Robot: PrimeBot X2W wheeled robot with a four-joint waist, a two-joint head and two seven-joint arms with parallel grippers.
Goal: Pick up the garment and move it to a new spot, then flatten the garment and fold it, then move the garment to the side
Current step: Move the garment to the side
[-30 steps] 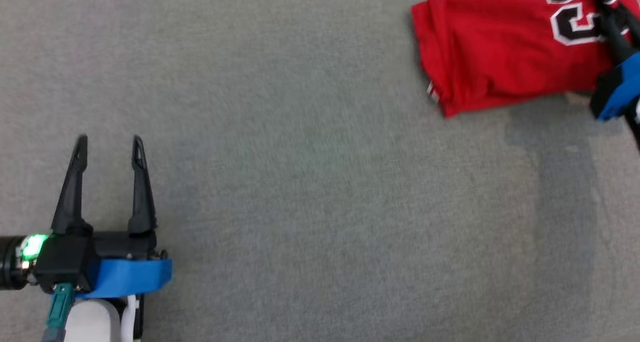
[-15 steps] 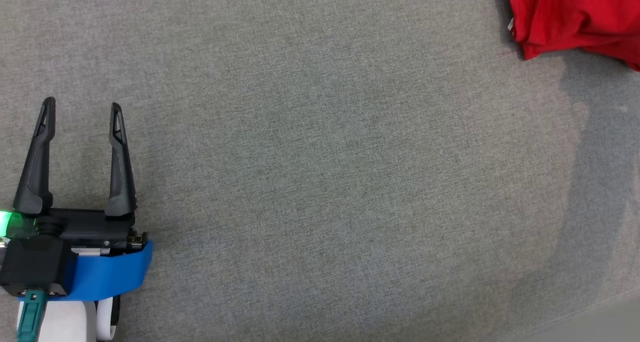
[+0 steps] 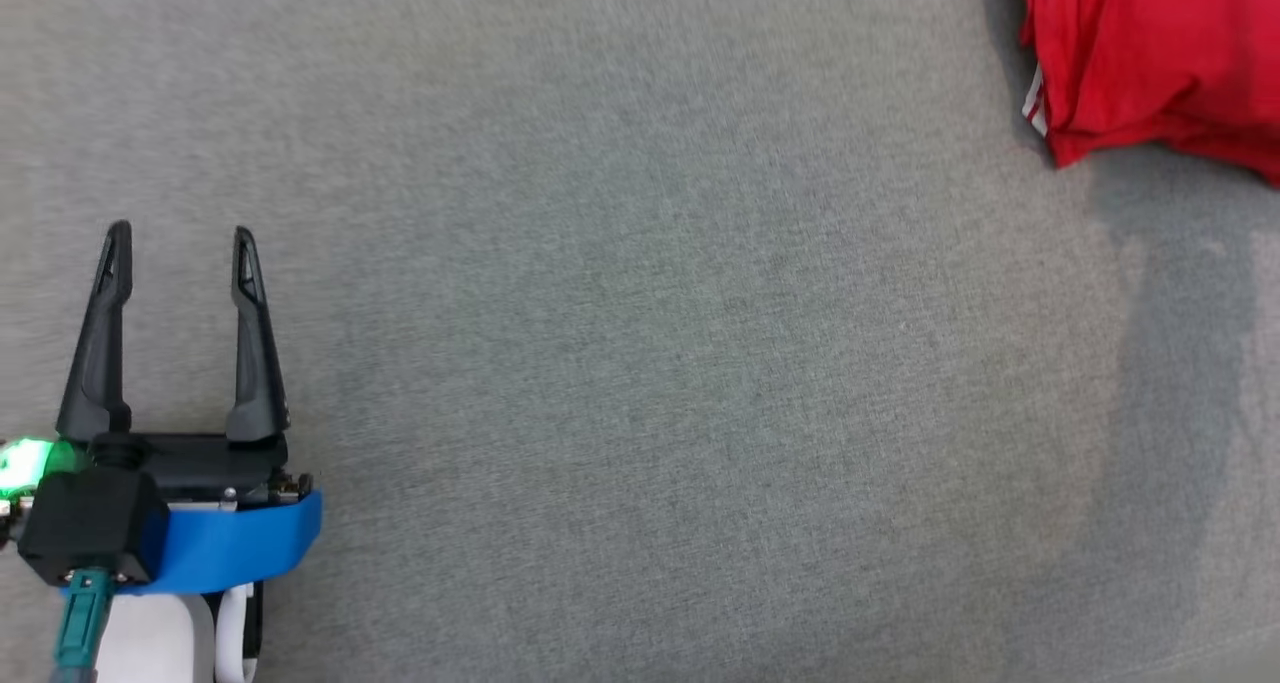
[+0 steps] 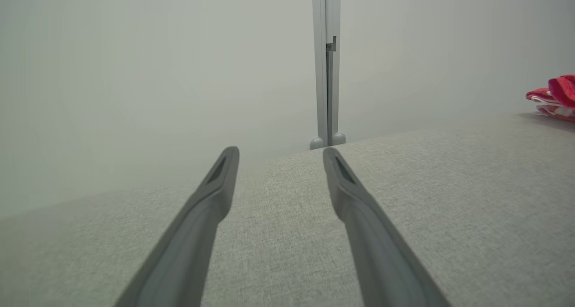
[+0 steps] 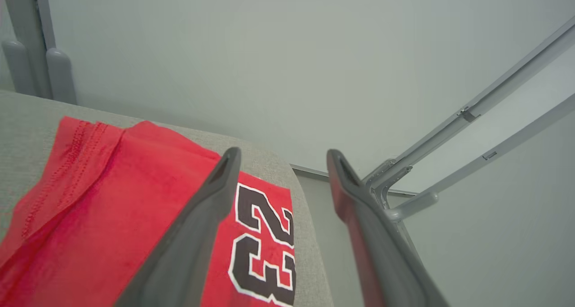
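At the far left of the head view, the left gripper (image 3: pixel 180 231) was low over the grey fabric surface (image 3: pixel 640 363), with its two dark fingers pointing up the picture. Its jaws stood well apart and nothing was between them. A blue band (image 3: pixel 240 548) went around its base and a small green light (image 3: pixel 25 458) was glowing beside it. In the left wrist view the same fingers were spread over the grey cloth, and behind them a pale wall rose with a thin vertical grey post (image 4: pixel 326 73) just past the far edge of the surface. The middle of the surface was only plain grey fabric, with a soft shadow (image 3: pixel 1170 363) toward the right. At the upper right corner of the head view lay the red garment (image 3: pixel 1150 53), folded, flat on the surface and cut off by the edge of the picture; a short white stripe showed at its left corner. It was well apart from the left gripper. In the right wrist view the right gripper (image 5: pixel 284 152) was above the garment's near part, with its jaws released and wide, holding nothing. The garment lay close to the rounded end of the surface, and its black number 23 with white outline (image 5: pixel 265 248) was visible between the fingers. To the right, beyond the edge, two slanted grey metal bars (image 5: pixel 471 131) stood before the pale wall.
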